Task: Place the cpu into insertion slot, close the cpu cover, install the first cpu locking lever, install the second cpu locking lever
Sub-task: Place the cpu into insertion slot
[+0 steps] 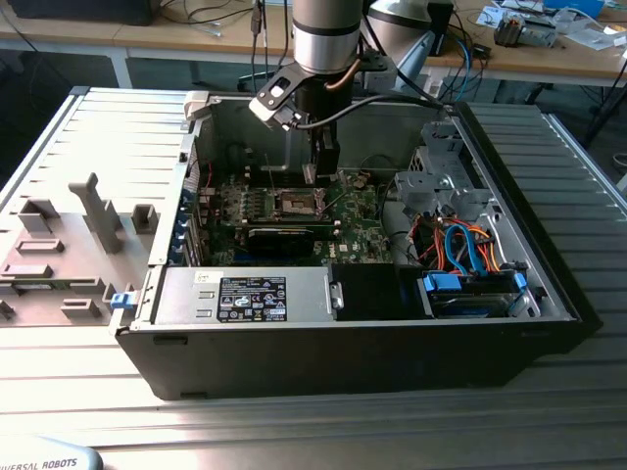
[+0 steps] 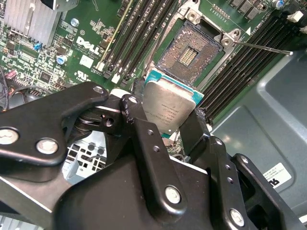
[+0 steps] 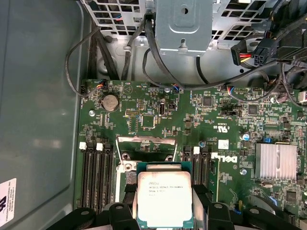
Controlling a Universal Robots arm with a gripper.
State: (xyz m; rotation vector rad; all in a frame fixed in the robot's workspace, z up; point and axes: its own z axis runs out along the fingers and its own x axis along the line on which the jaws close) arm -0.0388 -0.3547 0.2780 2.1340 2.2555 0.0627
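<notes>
CPU (image 2: 170,108) sits pinched between the two black fingers of the gripper (image 2: 168,115), which are clenched on two opposite edges of the chip, so that its underside and the other two edges are left free. That hold looks chosen so the chip can go down flat without the fingers fouling the metal rim of the insertion slot (image 2: 189,52). In the exterior view the gripper (image 1: 318,166) hangs inside the open computer case (image 1: 549,284), above the green motherboard (image 1: 362,215) and over the insertion slot (image 1: 299,203). The chip is in the air and not seated. In the second wrist view the slot's dark pin field is bare, with the chip's far edge just beside its near rim. The silver-grey metal top of the CPU (image 3: 164,199) faces the wrist cameras and away from the board, so the contact side faces down toward the slot. It appears level with the board. Being square, it has no real long axis, but its edges run parallel to the slot's rim and to the black memory slots (image 2: 144,33) on either side. In the first wrist view a silvery frame just beyond the chip is probably the cpu cover (image 3: 146,148), swung up clear of the slot. A thin metal locking lever (image 2: 264,47) sticks out unlatched beside the slot.
</notes>
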